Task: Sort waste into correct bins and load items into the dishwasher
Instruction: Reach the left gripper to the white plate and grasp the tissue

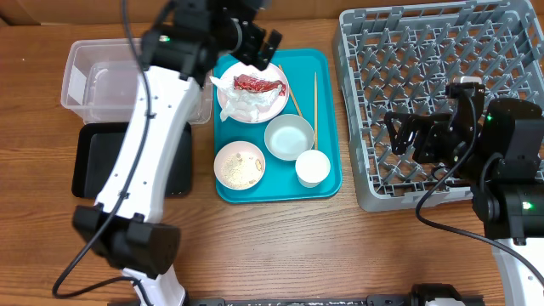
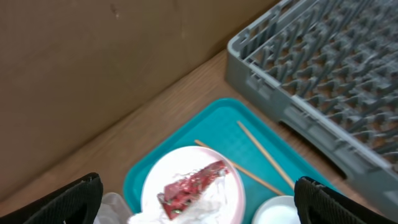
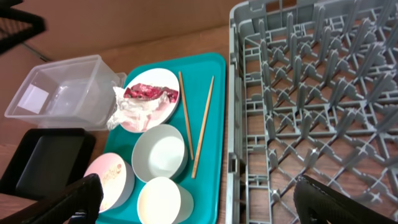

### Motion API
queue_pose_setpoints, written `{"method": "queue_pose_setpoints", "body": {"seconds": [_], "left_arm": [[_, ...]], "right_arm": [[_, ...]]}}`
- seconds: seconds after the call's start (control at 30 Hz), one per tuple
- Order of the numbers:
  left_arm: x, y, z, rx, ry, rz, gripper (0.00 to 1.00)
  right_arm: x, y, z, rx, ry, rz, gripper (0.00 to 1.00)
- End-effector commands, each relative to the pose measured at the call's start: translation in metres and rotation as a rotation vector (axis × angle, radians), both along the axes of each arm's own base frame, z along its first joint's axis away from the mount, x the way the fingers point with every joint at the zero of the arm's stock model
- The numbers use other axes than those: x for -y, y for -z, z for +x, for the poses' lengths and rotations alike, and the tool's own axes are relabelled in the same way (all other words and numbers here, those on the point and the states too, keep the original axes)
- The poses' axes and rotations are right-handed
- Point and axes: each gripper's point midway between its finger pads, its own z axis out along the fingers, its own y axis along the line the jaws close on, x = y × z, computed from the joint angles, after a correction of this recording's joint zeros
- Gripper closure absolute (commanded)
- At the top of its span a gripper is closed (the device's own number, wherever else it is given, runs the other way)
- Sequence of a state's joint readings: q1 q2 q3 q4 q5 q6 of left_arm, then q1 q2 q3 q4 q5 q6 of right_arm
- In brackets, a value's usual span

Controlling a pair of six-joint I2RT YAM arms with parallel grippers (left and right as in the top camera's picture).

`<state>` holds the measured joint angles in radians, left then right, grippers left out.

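On the teal tray, a pink-white plate [image 1: 274,104] holds the red wrapper [image 1: 257,84] and the white napkin [image 1: 245,105]. A second plate [image 1: 240,165] carries rice scraps. The grey-blue bowl [image 1: 289,136], the white cup [image 1: 313,167] and two chopsticks [image 1: 314,100] lie beside them. My left gripper [image 1: 259,47] is open and empty above the wrapper [image 2: 193,186]. My right gripper [image 1: 408,136] is open and empty over the left edge of the grey dish rack [image 1: 442,76]. In the right wrist view the cup [image 3: 163,200] and bowl [image 3: 160,152] lie between the fingers [image 3: 202,199].
The clear tub [image 1: 110,81] stands at the left, with the black tray [image 1: 93,161] in front of it. The teal tray [image 1: 327,183] sits between them and the rack. Brown cardboard [image 2: 93,62] stands behind the table.
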<state>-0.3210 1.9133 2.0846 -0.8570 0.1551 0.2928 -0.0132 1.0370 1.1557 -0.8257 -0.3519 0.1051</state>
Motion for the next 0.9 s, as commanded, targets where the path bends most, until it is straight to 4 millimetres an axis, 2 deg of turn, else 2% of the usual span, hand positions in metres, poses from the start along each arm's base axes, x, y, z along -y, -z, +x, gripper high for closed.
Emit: {"method": "queue_pose_setpoints", "body": {"seconds": [0.0, 0.23, 0.43, 0.67, 0.87], "left_arm": [[-0.006, 0.044, 0.022, -0.010, -0.063, 0.195, 0.00], [0.005, 0.125, 0.035, -0.164, -0.069, 0.216, 0.00], [0.010, 0.175, 0.034, -0.292, -0.103, 0.192, 0.00], [0.002, 0.215, 0.026, -0.412, -0.129, 0.196, 0.00], [-0.008, 0.225, 0.015, -0.462, -0.051, 0.241, 0.00]], "right_arm": [[-0.001, -0.012, -0.001, 0.026, 0.000, 0.010, 0.00], [-0.001, -0.009, -0.003, 0.011, 0.000, 0.010, 0.00], [-0.001, -0.008, -0.003, 0.006, 0.000, 0.011, 0.00], [0.000, -0.004, -0.006, -0.015, 0.000, 0.010, 0.00], [-0.001, 0.001, -0.004, -0.036, 0.000, 0.011, 0.00]]}}
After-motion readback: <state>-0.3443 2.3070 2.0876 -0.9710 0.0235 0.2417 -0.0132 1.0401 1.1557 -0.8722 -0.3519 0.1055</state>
